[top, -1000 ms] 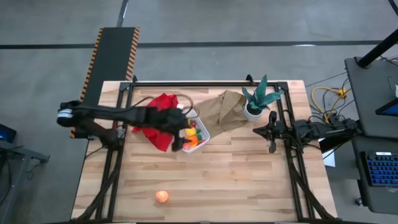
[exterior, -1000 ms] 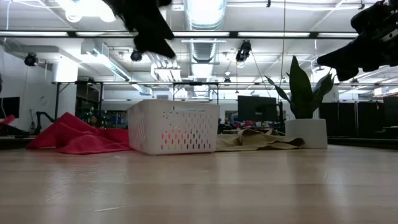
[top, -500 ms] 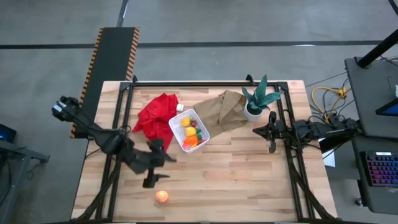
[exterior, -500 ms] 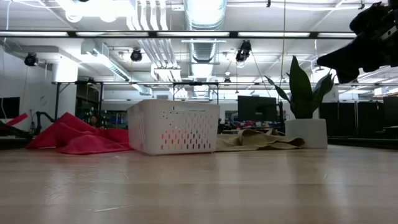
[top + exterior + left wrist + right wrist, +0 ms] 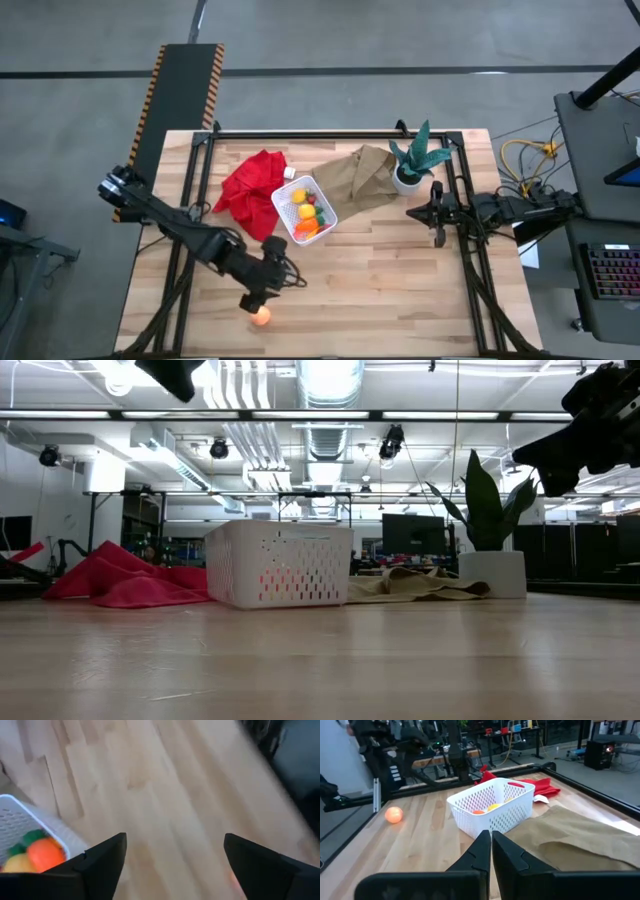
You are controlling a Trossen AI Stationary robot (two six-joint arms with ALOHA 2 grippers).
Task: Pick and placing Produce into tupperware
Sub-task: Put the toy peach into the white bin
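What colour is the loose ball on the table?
Peach-orange; the ball shows best in the right wrist view.

Left wrist view smeared throughout, white basket [image 5: 20,827] cut off at its left edge, left gripper [image 5: 170,374] cropped at low view's top edge.

Red cloth [image 5: 247,185], brown cloth, potted plant [image 5: 413,162], seemingly apart.

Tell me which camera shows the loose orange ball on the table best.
The right wrist view: the orange ball sits in the open on the bare wood, unobstructed. In the high view the ball is small and right by the left gripper. The low view misses it, and the left wrist view shows no clear ball.
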